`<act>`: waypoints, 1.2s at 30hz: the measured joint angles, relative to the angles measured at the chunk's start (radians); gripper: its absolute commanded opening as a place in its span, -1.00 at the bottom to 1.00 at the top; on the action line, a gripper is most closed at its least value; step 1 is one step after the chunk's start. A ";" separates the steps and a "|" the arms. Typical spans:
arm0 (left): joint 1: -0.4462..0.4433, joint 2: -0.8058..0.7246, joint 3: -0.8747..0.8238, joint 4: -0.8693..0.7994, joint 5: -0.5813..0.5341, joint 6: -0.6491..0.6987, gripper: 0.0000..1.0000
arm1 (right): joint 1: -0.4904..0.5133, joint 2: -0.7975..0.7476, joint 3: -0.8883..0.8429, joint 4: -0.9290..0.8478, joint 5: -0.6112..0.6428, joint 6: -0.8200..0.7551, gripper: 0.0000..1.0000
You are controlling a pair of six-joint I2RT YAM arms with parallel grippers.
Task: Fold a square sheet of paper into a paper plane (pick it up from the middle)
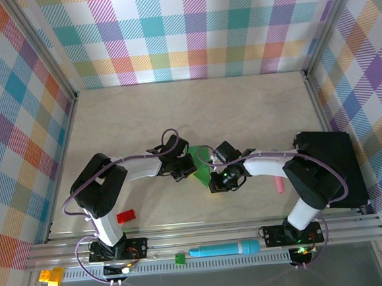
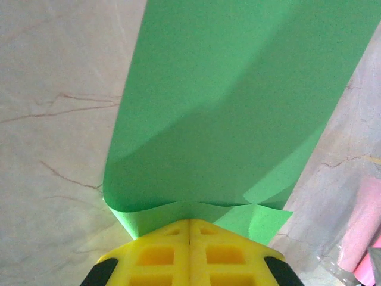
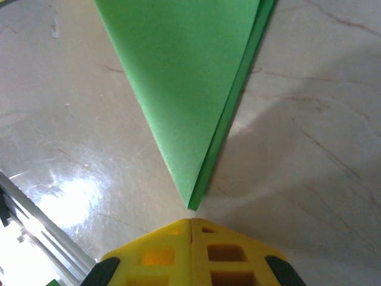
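Observation:
The square sheet of paper is bright green and folded, lying on the table between my two grippers. In the left wrist view the paper has an upper layer curling up over a lower flap. My left gripper is shut, its yellow fingertips touching the wavy near edge, on top of that flap. In the right wrist view the paper narrows to a sharp layered point. My right gripper is shut and holds nothing, a small gap short of that point. From above, the left gripper and right gripper flank the paper.
A red block lies near the left arm's base. A teal marker, a small green block and a yellow block sit on the front rail. A pink object lies beside a black box at right.

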 measured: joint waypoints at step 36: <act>-0.014 -0.081 -0.141 0.239 0.095 0.030 -0.90 | -0.002 0.135 0.142 0.029 0.088 0.055 -1.00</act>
